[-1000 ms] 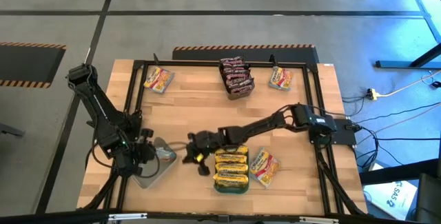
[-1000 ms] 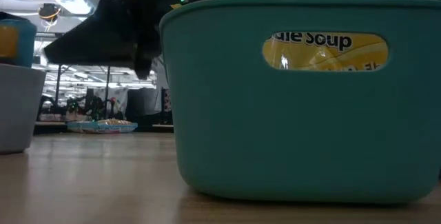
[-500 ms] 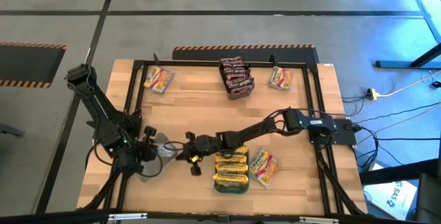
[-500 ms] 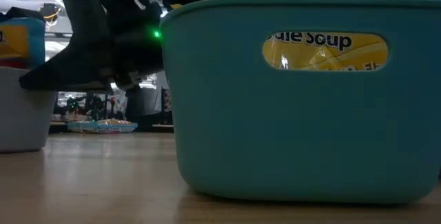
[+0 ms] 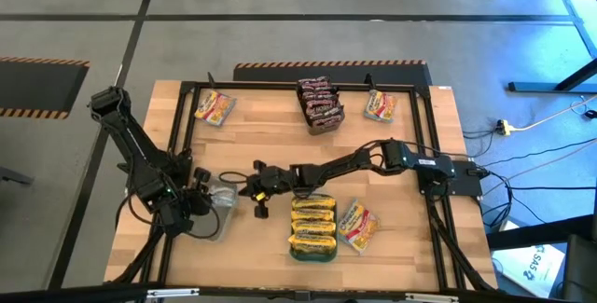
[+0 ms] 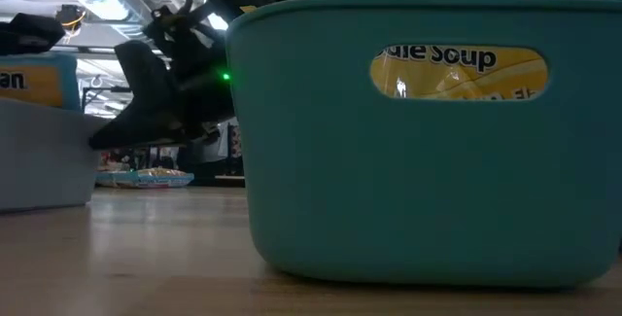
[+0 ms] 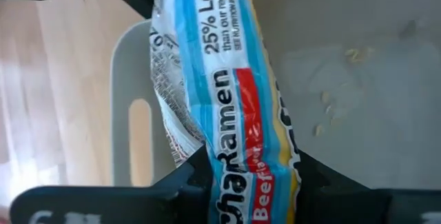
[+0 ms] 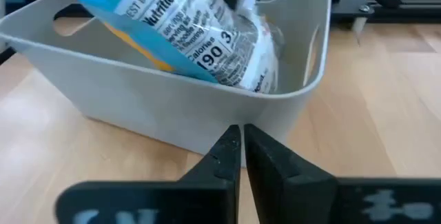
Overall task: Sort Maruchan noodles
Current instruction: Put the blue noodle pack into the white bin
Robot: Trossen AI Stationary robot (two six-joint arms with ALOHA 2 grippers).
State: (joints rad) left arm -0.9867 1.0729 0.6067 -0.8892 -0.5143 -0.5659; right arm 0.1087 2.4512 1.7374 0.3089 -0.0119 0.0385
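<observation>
A: Currently, where is the left claw (image 7: 241,176)?

B: Over the grey tray (image 5: 216,212) at the surface's (image 5: 261,144) left front, pinching a blue-and-yellow noodle packet (image 7: 231,107) held inside the tray.

A: Right claw (image 8: 241,148)?

B: Fingers pressed together, empty, just beside that tray's outer wall.

A: Other packets?

B: Yellow packets (image 5: 313,226) in the teal tray (image 6: 418,141), dark ones (image 5: 318,103) at the far edge.

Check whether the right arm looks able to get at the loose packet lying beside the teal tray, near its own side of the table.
Probably yes. The loose packet lies uncovered on the table, right of the teal tray. The right gripper, shut and empty, is stretched toward the grey tray, so it must swing back first.
</observation>
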